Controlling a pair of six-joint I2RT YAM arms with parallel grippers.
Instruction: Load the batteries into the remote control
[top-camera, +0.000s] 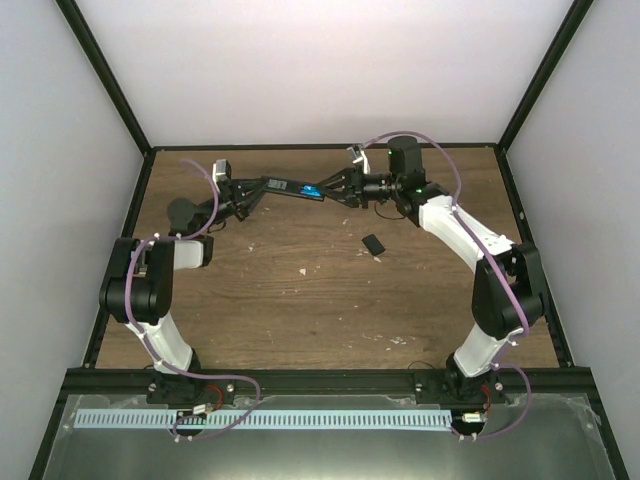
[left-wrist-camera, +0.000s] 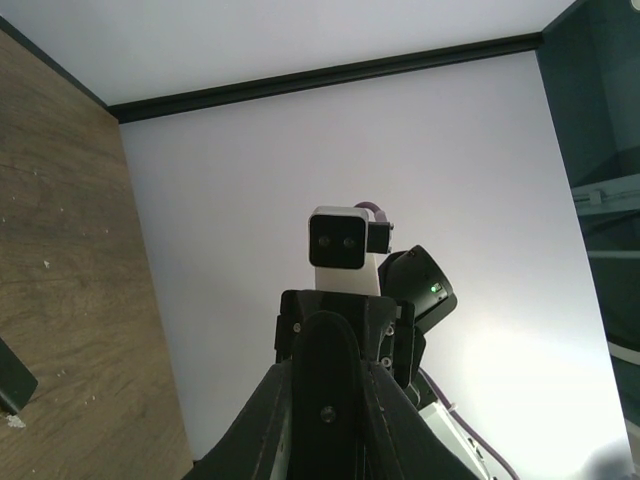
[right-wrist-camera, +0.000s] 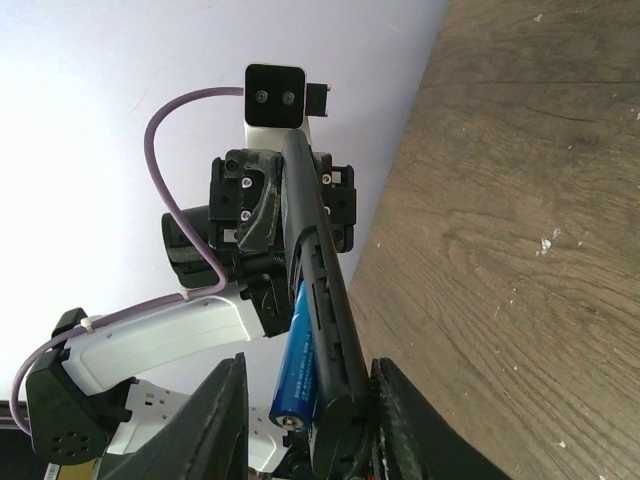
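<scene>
The task looks to be mid-way at best. The left gripper (top-camera: 243, 196) is clamped tight on one end of the remote control (right-wrist-camera: 315, 270) and holds it out as a bridge towards the right gripper (top-camera: 335, 187). The right gripper's jaws stand apart around the remote's other end. Between those jaws one blue battery (right-wrist-camera: 297, 375) lies along the remote's open side, close against the body. Whether it is fully seated in its bay I cannot tell, and a sliver of daylight shows between it and the finger beside it. No second battery is visible; it may be already inside or hidden. The small black cover (top-camera: 372, 244) lies loose on the table (top-camera: 300, 300), just to the near side of the right gripper, so I judge closing up is not yet done. Room is tight beyond both grippers, with the back wall (top-camera: 320, 70) and the table's far edge close behind them. Towards the arm bases, below and on the near side of both grippers, the brown top is bare apart from the cover, so any retreat or set-down should go that way.
</scene>
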